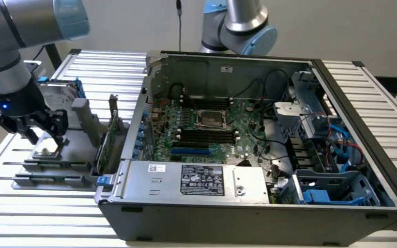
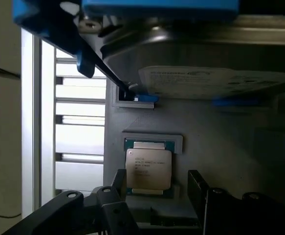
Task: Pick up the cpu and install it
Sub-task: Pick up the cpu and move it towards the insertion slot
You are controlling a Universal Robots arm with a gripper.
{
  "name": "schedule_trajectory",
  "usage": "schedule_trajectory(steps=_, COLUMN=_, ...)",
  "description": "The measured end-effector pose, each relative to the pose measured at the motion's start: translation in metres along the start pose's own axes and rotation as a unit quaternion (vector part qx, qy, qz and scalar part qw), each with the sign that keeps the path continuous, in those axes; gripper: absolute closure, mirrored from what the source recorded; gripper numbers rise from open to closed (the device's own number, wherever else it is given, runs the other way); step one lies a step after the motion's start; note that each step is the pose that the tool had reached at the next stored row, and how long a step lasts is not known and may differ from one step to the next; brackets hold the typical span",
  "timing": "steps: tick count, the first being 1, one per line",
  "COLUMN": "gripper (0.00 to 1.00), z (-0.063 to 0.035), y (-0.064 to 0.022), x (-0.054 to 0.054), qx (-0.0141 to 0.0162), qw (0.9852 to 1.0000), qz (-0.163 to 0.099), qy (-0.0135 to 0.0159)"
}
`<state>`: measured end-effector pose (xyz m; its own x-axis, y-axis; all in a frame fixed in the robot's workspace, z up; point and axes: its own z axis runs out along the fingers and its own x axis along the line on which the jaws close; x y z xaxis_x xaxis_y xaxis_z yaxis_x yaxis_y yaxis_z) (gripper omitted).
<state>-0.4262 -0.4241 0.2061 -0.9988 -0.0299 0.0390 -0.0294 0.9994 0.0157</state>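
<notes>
The cpu [image 2: 148, 169], a small square chip with a silver top and a thin green rim, lies flat in a recess of the grey holder plate [image 2: 220, 147]. In the exterior view the cpu [image 1: 47, 151] sits on that plate [image 1: 54, 168] at the exterior view's left, outside the computer case. My gripper [image 1: 45, 140] hangs just above it, open. In the wrist view my gripper [image 2: 158, 188] has one black finger [image 2: 119, 182] on each side of the chip, neither touching it. The motherboard's empty socket [image 1: 209, 119] sits inside the open case.
The open computer case [image 1: 254, 206] fills the middle, with a power supply [image 1: 198, 181] along its front. A silver hard drive in a blue frame [image 2: 206, 58] stands close behind the cpu. A grey block [image 1: 81, 113] and an upright card [image 1: 112, 139] stand between the plate and the case. A second arm [image 1: 243, 26] is at the back.
</notes>
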Motion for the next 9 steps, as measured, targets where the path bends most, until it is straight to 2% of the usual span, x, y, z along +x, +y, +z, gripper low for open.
schedule_trajectory(steps=9, gripper=0.38, z=0.0119, y=0.0, x=0.002, qx=-0.0006, qw=1.0, qz=0.0, qy=0.0013)
